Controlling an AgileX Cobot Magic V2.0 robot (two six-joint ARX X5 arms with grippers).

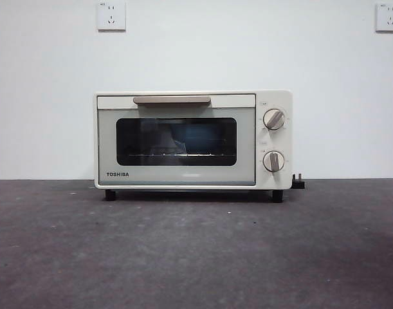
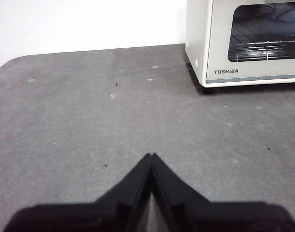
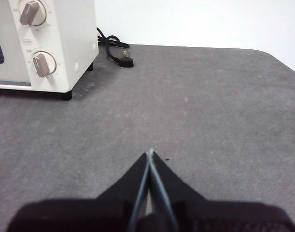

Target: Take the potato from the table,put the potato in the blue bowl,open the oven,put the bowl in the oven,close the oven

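While both sets of fingers — left gripper (image 2: 151, 157), right gripper (image 3: 150, 153) — sit pressed together over the bare surface (image 1: 196, 257), the oven (image 1: 193, 139) stands shut; its rigid bar handle (image 1: 172, 100) suits pinching. Potato, bowl: unseen.

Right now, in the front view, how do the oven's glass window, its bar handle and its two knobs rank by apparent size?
Largest to smallest:
1. glass window
2. bar handle
3. upper knob and lower knob, which look alike, so I won't rank them.
All sit on the oven front, so nearness barely matters.
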